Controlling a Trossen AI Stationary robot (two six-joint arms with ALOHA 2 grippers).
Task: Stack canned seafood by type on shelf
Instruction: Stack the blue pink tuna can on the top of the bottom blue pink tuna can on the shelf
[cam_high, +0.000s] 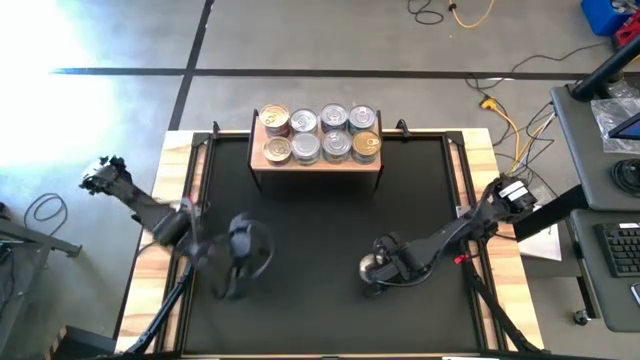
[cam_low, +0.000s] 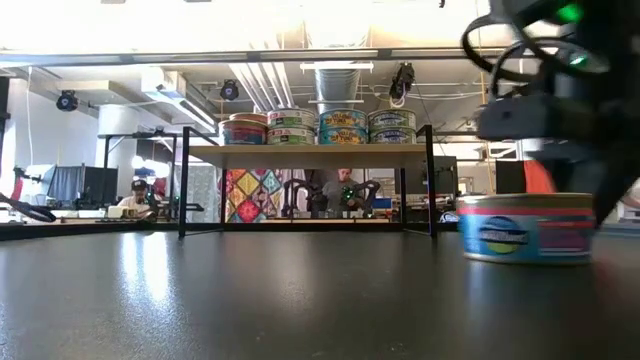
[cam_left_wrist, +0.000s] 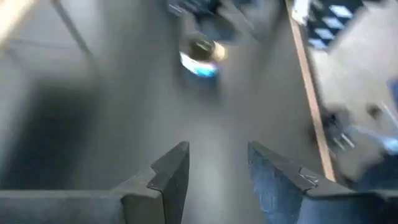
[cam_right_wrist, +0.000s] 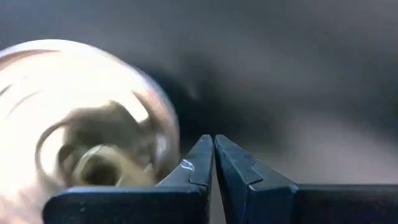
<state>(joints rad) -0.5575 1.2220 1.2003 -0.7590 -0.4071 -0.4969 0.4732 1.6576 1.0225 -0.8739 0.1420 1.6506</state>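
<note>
Cans (cam_high: 320, 133): eight visible from above on the shelf (cam_high: 318, 160), two rows of four; level view suggests stacking underneath, count unclear. One stray can (cam_low: 526, 228) sits on the desk (cam_high: 320, 230), right-front area, well apart from the shelf. Right end effector (cam_right_wrist: 214, 163) is just beside that can, fingers pressed together, holding nothing; the shiny lid (cam_right_wrist: 81, 124) lies off to one side of the tips in the wrist view. Left end effector (cam_left_wrist: 217, 177) hangs above the left-front desk, fingers partly apart, empty, moving now. Step in hand, as I read it: pick the last can. To do it well: spread the right fingers wider than the can first, shift sideways so the can is centred between the pads, come down so the fingers straddle the wall below the lid rim, then clamp. Closed tips nudging the side will likely just slide it on the smooth desk. Check the label band (blue/pink) against the shelf stacks before choosing a column, and set it flat and centred so the stack doesn't tip.
</note>
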